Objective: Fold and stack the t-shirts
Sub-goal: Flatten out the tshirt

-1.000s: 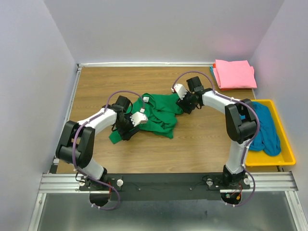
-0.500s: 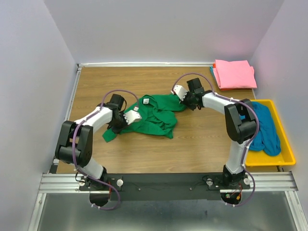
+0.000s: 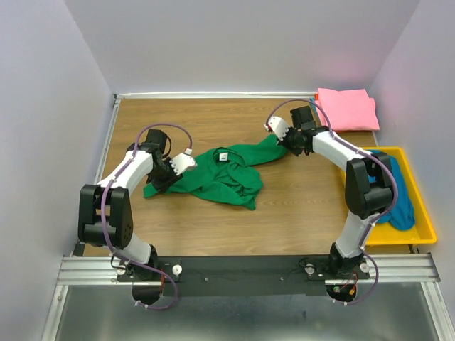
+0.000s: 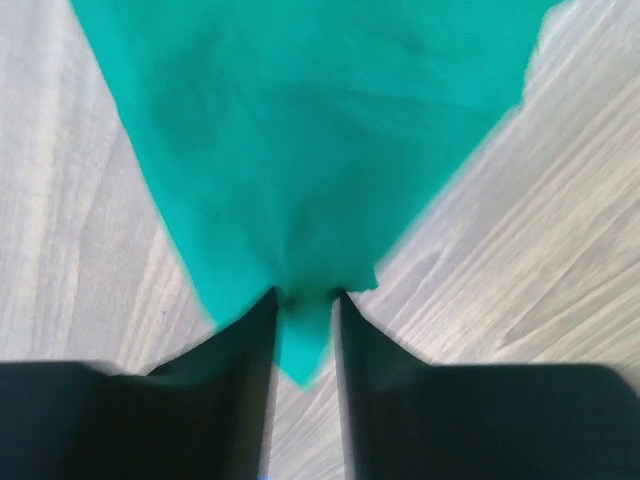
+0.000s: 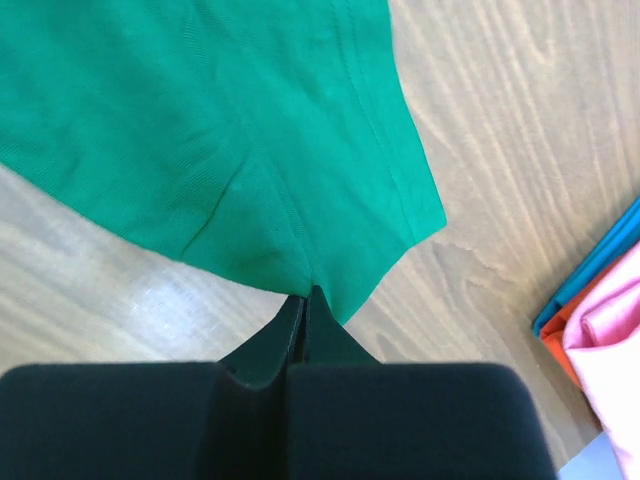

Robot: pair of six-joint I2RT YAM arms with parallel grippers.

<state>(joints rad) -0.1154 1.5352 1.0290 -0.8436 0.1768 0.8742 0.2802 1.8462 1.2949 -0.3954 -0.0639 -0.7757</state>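
A dark green t-shirt (image 3: pixel 220 174) lies crumpled and stretched across the middle of the wooden table. My left gripper (image 3: pixel 165 174) is at its left end. In the left wrist view the fingers of that gripper (image 4: pixel 305 300) stand apart, with a corner of the green t-shirt (image 4: pixel 300 150) lying between them and wood showing in the gap. My right gripper (image 3: pixel 284 145) is at the shirt's far right end. That gripper (image 5: pixel 305 295) is shut on the edge of the green t-shirt (image 5: pixel 200 120). A folded pink t-shirt (image 3: pixel 346 108) lies at the back right. A teal-blue t-shirt (image 3: pixel 394 188) lies bunched in the tray.
A yellow plastic tray (image 3: pixel 419 234) sits along the table's right edge. Under the pink t-shirt (image 5: pixel 610 340) are teal and orange folded layers (image 5: pixel 555 350). Walls close the table in at the left, back and right.
Both arms have pulled outward, the left one to the left and the right one to the back right, stretching the green t-shirt. The right gripper has shut on it.
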